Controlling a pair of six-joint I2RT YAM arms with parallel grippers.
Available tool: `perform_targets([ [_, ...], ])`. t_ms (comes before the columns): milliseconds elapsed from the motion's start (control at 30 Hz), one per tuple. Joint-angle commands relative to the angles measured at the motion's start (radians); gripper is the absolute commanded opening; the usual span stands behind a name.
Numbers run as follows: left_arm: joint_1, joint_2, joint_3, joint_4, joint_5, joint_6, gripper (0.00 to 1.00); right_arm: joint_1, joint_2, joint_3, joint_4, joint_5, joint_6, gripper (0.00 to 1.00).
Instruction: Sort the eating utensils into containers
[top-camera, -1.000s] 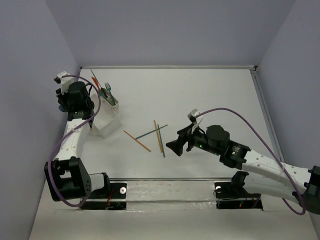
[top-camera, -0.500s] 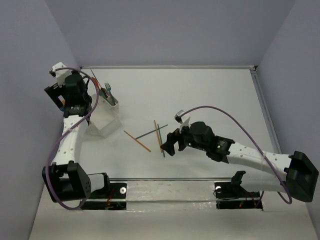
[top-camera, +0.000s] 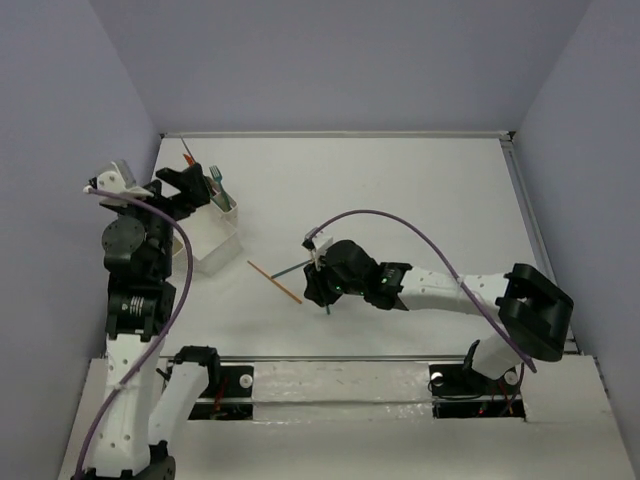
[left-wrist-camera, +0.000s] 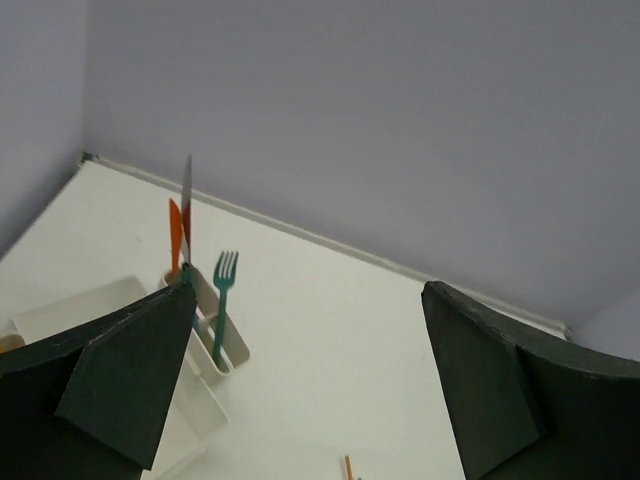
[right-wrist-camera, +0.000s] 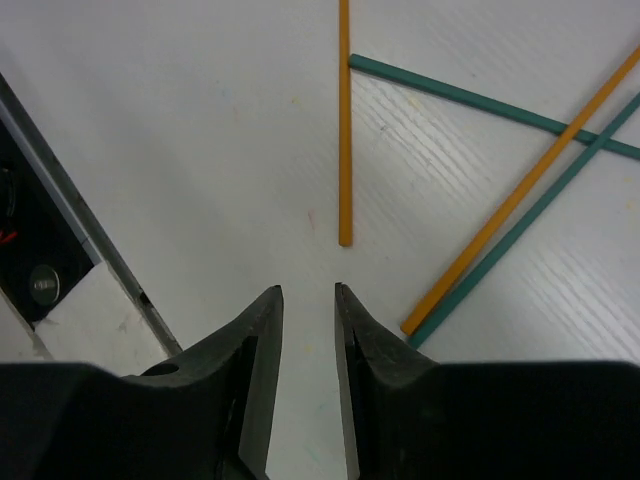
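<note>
The white containers (top-camera: 218, 240) stand at the left; a narrow compartment (left-wrist-camera: 226, 352) holds a teal fork (left-wrist-camera: 222, 297), an orange utensil (left-wrist-camera: 175, 236) and a grey knife (left-wrist-camera: 187, 196), all upright. My left gripper (top-camera: 186, 190) hangs above them, wide open and empty (left-wrist-camera: 308, 300). Loose sticks lie mid-table: an orange stick (top-camera: 275, 282), and in the right wrist view an orange stick (right-wrist-camera: 344, 120), a second orange stick (right-wrist-camera: 520, 195) and two teal sticks (right-wrist-camera: 480, 100). My right gripper (top-camera: 312, 291) is low over the table, its jaws a narrow gap apart (right-wrist-camera: 308, 290), empty, just short of the orange stick's end.
Lavender walls enclose the white table on three sides. A raised rim (top-camera: 335, 134) runs along the far edge. The arm bases and a metal rail (top-camera: 340, 385) sit at the near edge. The right arm's purple cable (top-camera: 400, 218) arches over the table.
The left gripper opened and pulled back from the containers, leaving the utensils standing there. The right arm slid left and down to the sticks, and its jaws narrowed.
</note>
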Motion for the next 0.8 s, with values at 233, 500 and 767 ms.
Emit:
perform_targets([
  [233,0.001,-0.334,-0.338,-0.135,0.31,-0.126,0.99,0.035,0.312,0.274,-0.142,0.133,-0.052,0.48],
  [500,0.001,-0.368,-0.381,-0.134,0.342,-0.103,0.99,0.035,0.449,0.368,-0.211,0.15,-0.056,0.5],
  [767,0.001,-0.351,-0.398,-0.117,0.324,-0.104,0.99,0.067,0.522,0.427,-0.274,0.169,-0.059,0.38],
])
